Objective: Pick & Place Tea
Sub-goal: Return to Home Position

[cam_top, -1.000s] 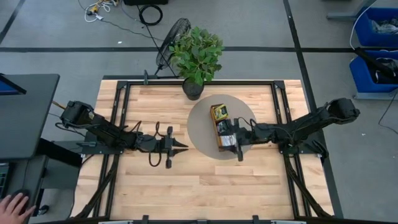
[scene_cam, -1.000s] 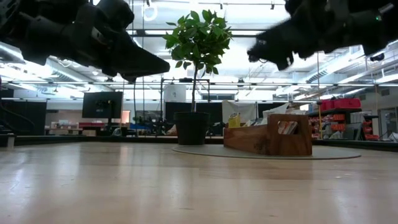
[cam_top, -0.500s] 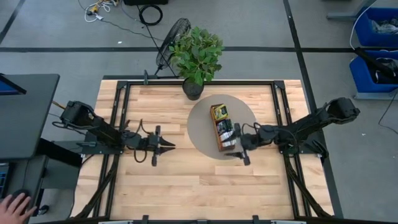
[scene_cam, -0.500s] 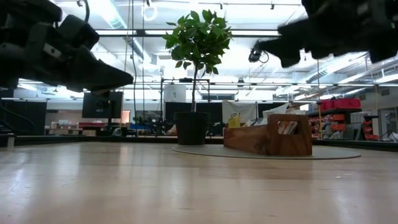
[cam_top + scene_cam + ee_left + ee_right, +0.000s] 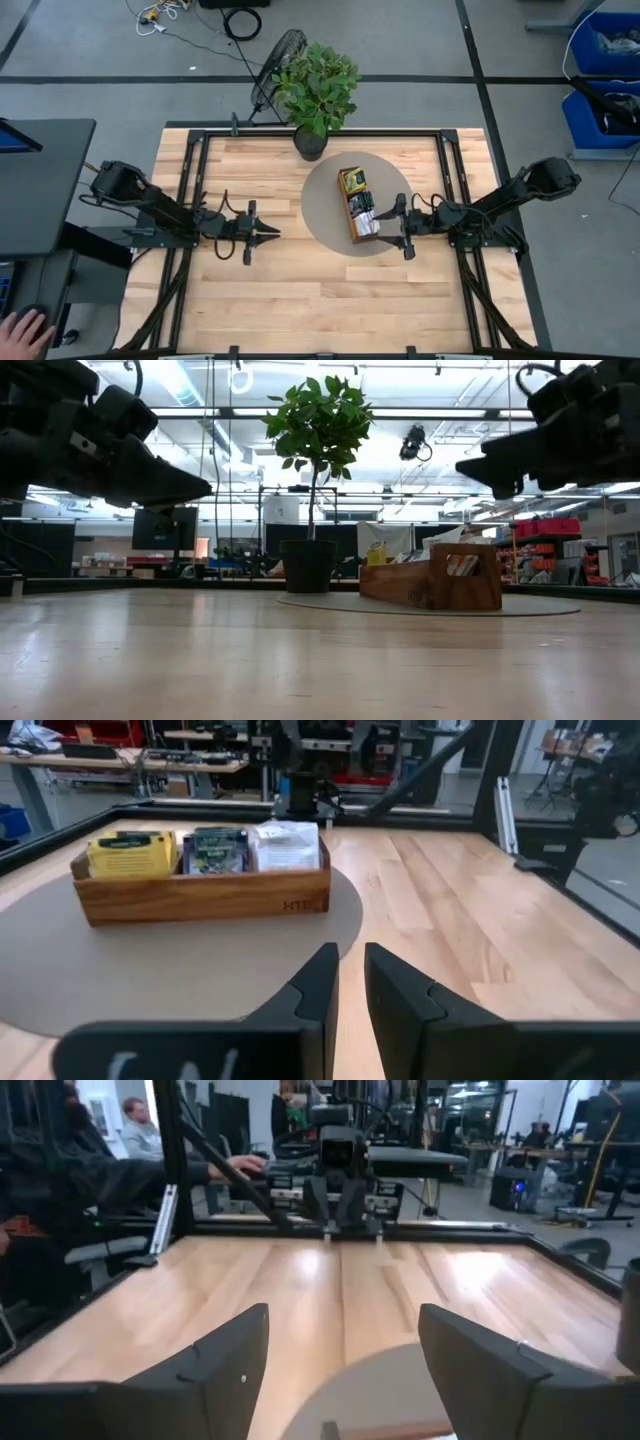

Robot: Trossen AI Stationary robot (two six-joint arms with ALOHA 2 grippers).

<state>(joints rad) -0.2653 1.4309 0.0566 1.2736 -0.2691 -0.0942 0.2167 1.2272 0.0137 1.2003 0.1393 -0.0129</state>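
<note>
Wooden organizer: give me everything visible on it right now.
The wooden organizer is a long, low brown wood box with faint lettering on one long wall. It sits flat on the round grey mat. Three compartments show, holding upright yellow sachets, green-and-black sachets and white sachets. Only mat and sachets touch it.
</note>
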